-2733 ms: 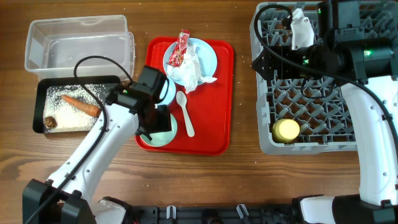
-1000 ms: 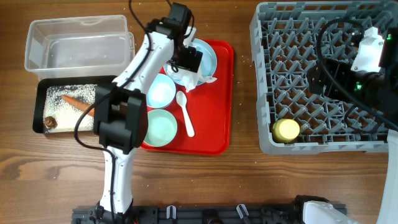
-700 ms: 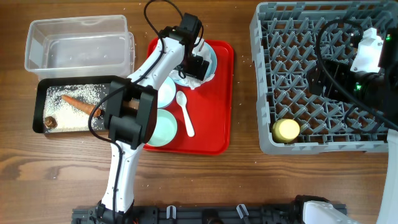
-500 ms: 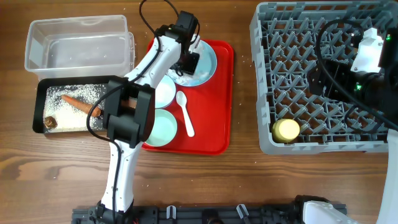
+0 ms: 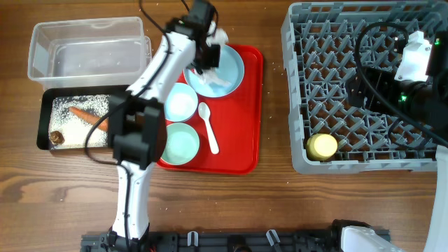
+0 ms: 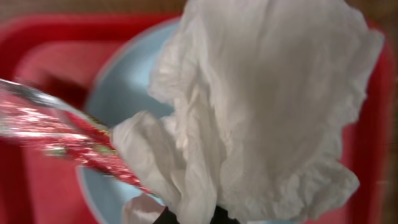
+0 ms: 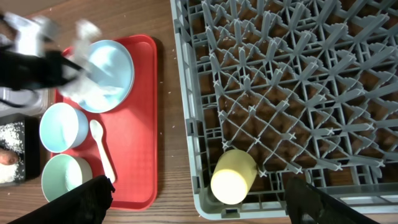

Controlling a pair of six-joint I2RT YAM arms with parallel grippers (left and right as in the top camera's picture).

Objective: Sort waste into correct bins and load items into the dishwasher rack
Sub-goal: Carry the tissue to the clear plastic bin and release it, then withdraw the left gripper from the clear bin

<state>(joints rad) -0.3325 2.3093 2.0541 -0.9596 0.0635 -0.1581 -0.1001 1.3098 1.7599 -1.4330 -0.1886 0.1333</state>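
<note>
**Left pincer (image 5: 208, 43) clenched on the crumpled napkin (image 6: 267, 106), just above the plate (image 5: 227, 73) by the bench's (image 5: 280, 203) far edge.**
The red wrapper (image 6: 56, 134) dangles beside it. I cannot tell whether it is pinched too, so on a swing to the clear tub (image 5: 87, 25) in the far-left corner it could drop onto the red tray (image 5: 241, 140). My right pincer (image 7: 196, 186) hangs spread and empty over the rack (image 5: 350, 105).
</note>
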